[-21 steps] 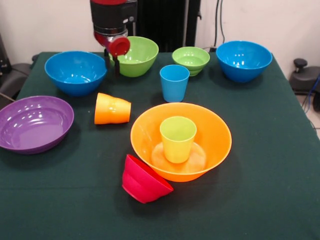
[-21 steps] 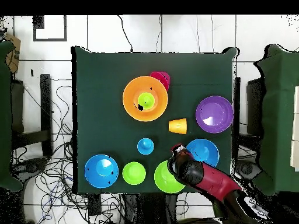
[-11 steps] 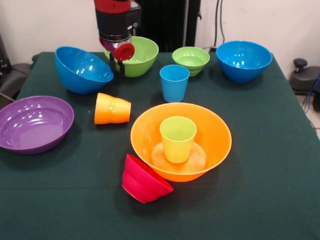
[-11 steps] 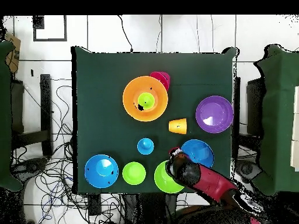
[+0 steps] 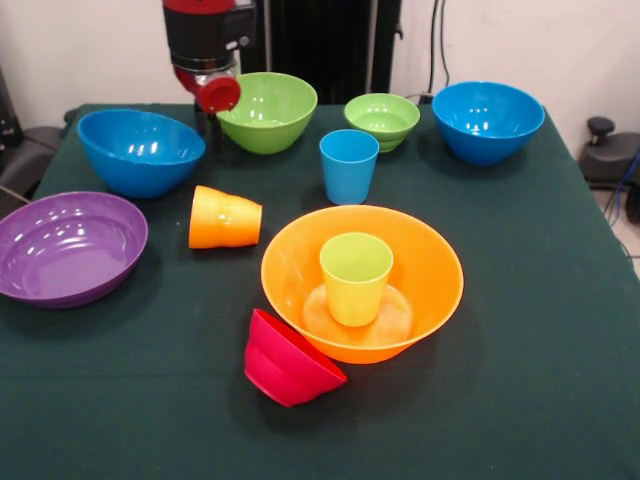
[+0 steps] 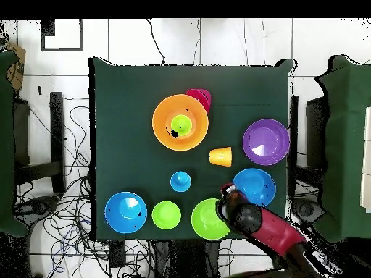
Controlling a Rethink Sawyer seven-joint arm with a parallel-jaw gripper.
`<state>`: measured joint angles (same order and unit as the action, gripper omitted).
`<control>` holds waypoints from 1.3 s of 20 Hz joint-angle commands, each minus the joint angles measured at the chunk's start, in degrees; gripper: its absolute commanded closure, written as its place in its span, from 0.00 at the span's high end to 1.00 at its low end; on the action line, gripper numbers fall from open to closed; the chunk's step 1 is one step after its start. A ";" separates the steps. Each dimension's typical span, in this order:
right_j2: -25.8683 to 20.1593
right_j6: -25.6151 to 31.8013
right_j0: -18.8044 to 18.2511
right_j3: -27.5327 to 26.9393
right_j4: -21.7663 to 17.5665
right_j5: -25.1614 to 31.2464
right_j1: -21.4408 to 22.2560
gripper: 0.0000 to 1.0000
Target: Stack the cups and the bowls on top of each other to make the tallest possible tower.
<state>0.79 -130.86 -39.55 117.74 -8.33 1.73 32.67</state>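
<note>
A lime green cup (image 5: 355, 275) stands upright inside the big orange bowl (image 5: 430, 250). A small red bowl (image 5: 285, 365) leans tipped against that bowl's front. The orange cup (image 5: 224, 218) lies on its side, and the blue cup (image 5: 348, 165) stands upright behind it. My gripper (image 5: 211, 128) hangs at the right rim of a blue bowl (image 5: 135, 155), which sits slightly tipped between the purple bowl (image 5: 65, 245) and the large green bowl (image 5: 270, 110). From overhead, the gripper (image 6: 230, 190) is at the edge of this blue bowl (image 6: 257, 187).
A small green bowl (image 5: 382, 118) and a second blue bowl (image 5: 488, 120) stand along the far edge. The dark green cloth (image 5: 520, 330) covers the table. Chairs and cables surround the table in the overhead view.
The blue bowl by the gripper was tipped up half a second ago. It now sits slightly tipped and further left in the front view. The gripper has moved left with it.
</note>
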 commanded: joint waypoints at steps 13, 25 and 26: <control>-7.85 1.45 -2.12 -4.56 -3.02 6.48 4.15 1.00; -18.43 18.10 -5.48 -13.02 -18.31 7.14 -0.83 1.00; -20.80 20.13 -6.79 -13.63 -20.17 8.68 -1.10 1.00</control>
<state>-7.04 -130.35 -44.39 112.11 -19.52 3.31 35.28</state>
